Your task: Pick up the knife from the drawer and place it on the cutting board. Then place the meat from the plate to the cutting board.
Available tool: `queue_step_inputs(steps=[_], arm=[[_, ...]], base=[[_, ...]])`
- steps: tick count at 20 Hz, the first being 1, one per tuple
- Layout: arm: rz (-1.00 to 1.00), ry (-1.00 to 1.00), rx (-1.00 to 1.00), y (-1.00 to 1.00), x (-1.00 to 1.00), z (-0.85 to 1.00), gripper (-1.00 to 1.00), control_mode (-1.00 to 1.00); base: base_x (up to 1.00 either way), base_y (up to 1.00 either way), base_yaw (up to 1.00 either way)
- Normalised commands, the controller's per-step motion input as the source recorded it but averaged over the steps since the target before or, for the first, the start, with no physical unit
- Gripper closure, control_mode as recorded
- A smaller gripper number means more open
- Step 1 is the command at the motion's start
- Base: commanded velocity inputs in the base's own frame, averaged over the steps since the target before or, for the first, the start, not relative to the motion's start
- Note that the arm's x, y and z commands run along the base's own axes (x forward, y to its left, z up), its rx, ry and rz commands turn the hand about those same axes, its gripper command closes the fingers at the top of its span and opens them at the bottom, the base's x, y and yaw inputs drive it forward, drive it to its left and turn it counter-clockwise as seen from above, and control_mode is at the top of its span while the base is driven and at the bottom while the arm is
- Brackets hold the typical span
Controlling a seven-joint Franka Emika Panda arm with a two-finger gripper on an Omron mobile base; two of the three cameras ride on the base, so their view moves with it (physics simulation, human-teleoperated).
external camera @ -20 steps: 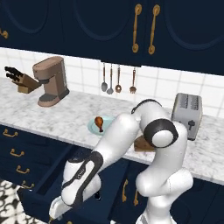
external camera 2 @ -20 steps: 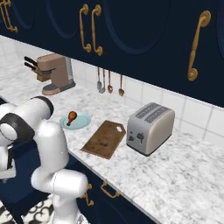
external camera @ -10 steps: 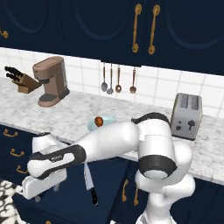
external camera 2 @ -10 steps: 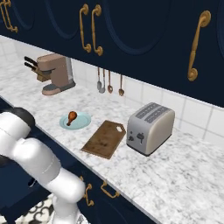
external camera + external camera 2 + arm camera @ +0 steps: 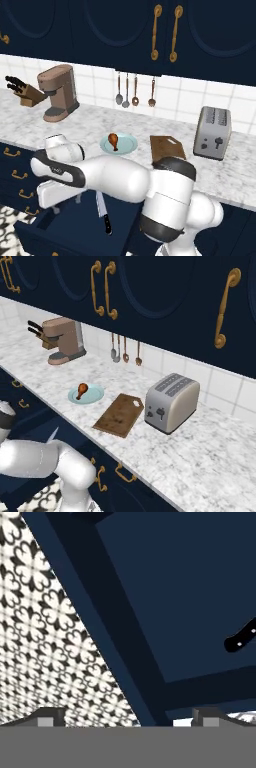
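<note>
One knife (image 5: 103, 216) lies flat in the open drawer (image 5: 65, 229), handle toward you, so your gripper (image 5: 64, 198) hangs off to its side with jaws wide, holding nothing.

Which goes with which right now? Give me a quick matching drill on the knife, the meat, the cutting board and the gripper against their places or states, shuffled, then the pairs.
Things:
1. knife
2. meat
3. cutting board
4. gripper

Places or states:
A. on the pale plate
B. bare, on the counter between plate and toaster
C. lying in the open drawer
D. open, holding nothing, above the drawer

Pairs: 1-C, 2-A, 3-B, 4-D
</note>
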Motion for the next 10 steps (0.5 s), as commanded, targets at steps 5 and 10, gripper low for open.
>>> queue_step_inputs(steps=[5,10], arm=[[-0.04,0.07,-0.01,-0.59,0.0,-0.47,-1.0,-1.0],[-0.06,-0.06,-0.05,-0.33,0.0,-0.46,-1.0,-1.0]], base=[[0.0,0.0,0.0],[0.0,0.0,0.0]])
